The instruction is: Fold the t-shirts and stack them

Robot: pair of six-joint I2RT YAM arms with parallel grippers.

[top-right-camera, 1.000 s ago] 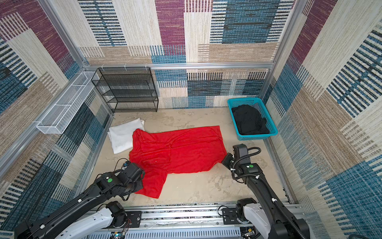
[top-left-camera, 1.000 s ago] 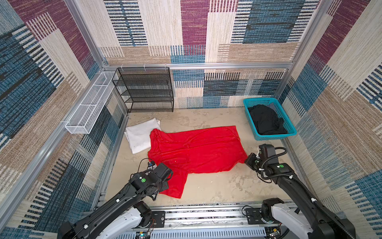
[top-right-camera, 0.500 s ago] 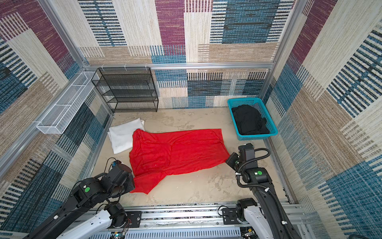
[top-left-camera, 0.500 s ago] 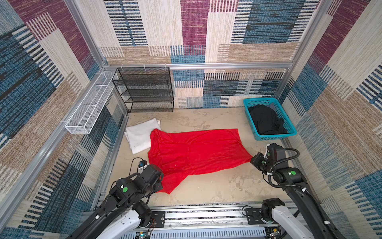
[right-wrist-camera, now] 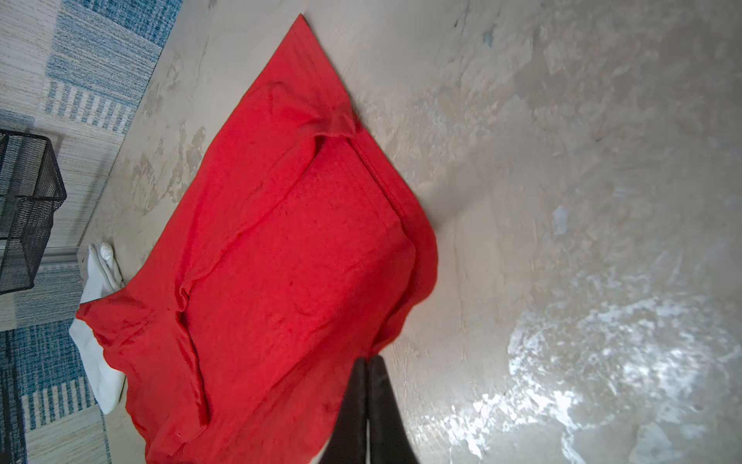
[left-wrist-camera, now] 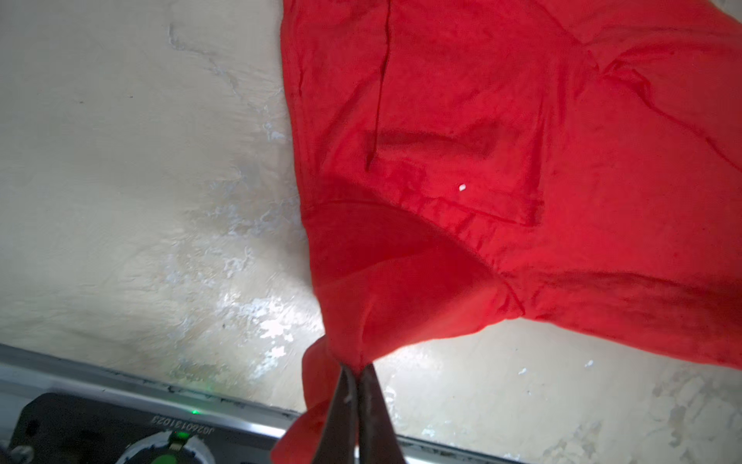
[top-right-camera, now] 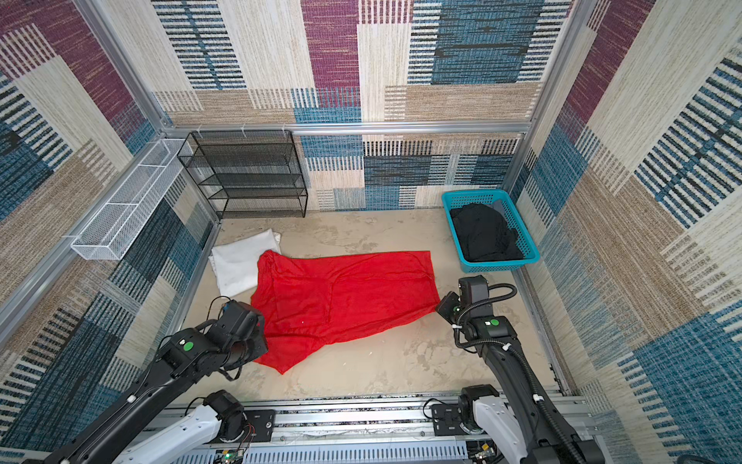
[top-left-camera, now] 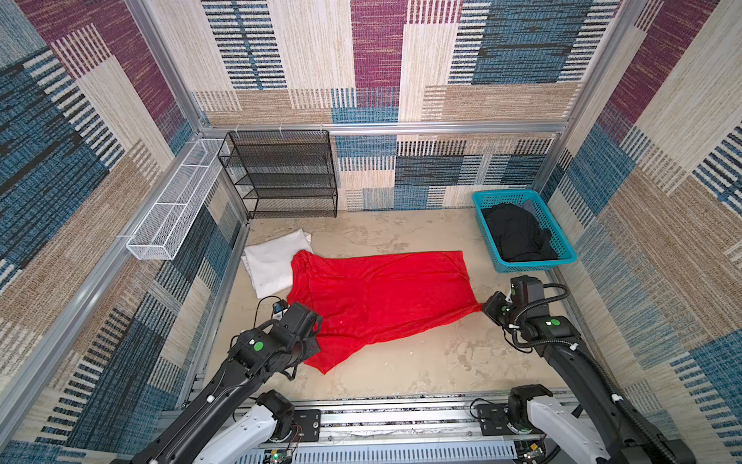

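The left gripper [left-wrist-camera: 355, 369] is clenched on the red t-shirt [left-wrist-camera: 482, 140]. In the left wrist view its two dark fingers [left-wrist-camera: 343, 405] are pressed together, and a bunched piece of the red cloth is pinched between them. From this pinch the cloth goes up and away, and a small loose flap hangs beside the fingers.

The right gripper [right-wrist-camera: 367, 361] is also closed tight and grasps the same shirt. In the right wrist view its fingertips meet exactly at the edge of the cloth. In both top views this side of the shirt reaches the gripper.

The red t-shirt [top-left-camera: 381, 297] lies spread in the middle of the table [top-left-camera: 421, 361], between the two grippers. Its far left edge overlaps the white t-shirt [top-left-camera: 273, 261], which lies folded near the left wall. The black t-shirt [top-left-camera: 516, 237] is crumpled inside the teal basket [top-left-camera: 534, 266] at the far right corner, well apart from the red one.
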